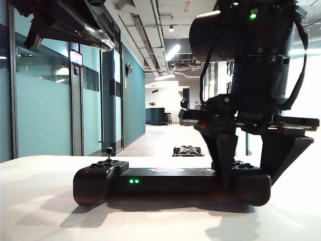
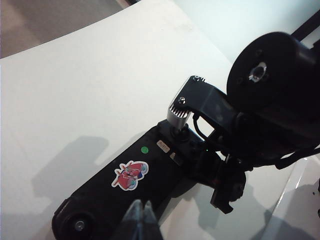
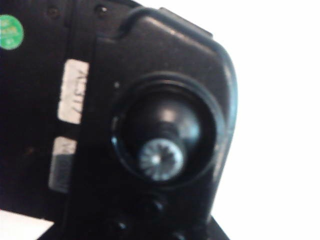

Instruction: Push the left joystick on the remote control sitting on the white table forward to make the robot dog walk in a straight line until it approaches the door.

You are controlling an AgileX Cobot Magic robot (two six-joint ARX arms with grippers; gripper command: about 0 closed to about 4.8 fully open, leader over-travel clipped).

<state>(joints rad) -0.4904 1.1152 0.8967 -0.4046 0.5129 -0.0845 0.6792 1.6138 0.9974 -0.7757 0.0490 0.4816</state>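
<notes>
The black remote control [image 1: 165, 179] lies on the white table [image 1: 40, 216], its two green lights facing the exterior camera. The left joystick [image 1: 109, 150] stands upright and untouched on the left handle. High above it hangs my left gripper [image 1: 106, 45], which is shut and empty; its closed tips [image 2: 142, 214] hover over the remote control [image 2: 135, 175] near the left joystick [image 2: 79, 225]. My right gripper [image 1: 247, 181] is open and straddles the right handle, one finger on each side. The right wrist view shows the twin right thumbstick [image 3: 161, 159] up close. The robot dog [image 1: 187, 150] stands far off in the corridor.
Beyond the table a corridor runs back, with teal glass walls and a door [image 1: 76, 100] on the left. My right arm [image 2: 270, 100] looms over the far end of the remote. Bare tabletop [image 2: 75, 90] lies around the controller.
</notes>
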